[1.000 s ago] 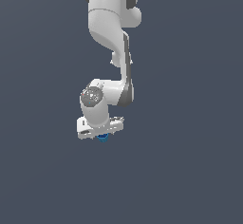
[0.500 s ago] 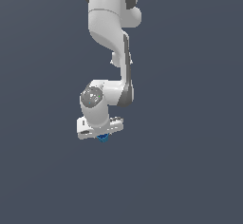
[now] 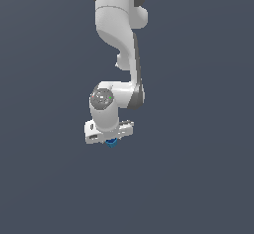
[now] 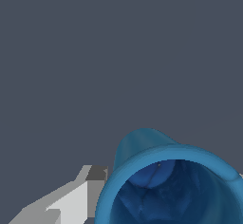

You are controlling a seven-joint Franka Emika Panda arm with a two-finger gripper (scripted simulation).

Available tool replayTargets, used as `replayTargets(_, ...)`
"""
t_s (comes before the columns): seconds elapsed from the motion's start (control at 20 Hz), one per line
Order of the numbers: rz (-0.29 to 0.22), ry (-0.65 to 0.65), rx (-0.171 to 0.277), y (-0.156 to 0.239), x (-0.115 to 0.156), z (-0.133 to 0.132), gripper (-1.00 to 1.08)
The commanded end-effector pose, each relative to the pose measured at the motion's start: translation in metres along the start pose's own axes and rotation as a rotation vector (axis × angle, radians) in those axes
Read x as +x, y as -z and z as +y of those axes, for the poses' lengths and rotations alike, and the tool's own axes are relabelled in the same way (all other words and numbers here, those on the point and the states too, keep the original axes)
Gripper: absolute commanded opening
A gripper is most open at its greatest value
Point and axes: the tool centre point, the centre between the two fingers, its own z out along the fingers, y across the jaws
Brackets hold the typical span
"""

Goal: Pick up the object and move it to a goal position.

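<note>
Exterior view: white arm (image 3: 119, 34) hangs down over plain grey ground; blue cup (image 3: 111, 142) peeks out directly under the gripper (image 3: 110, 140), pinched between its fingers.

Wrist view: cup (image 4: 171, 185) close against one grey-white finger (image 4: 71, 201), open mouth facing camera, darker blue hollow inside, contents indistinct.

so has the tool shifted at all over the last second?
Yes, slightly. In the exterior view the tool and its blue cup have shifted slightly to the right in frame, below the arm's upper link.
</note>
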Motion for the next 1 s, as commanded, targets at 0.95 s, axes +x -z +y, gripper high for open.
replayTargets(0.95, 0.002, 0.002, -0.001, 0.083, 0.025, -0.202, -1.0)
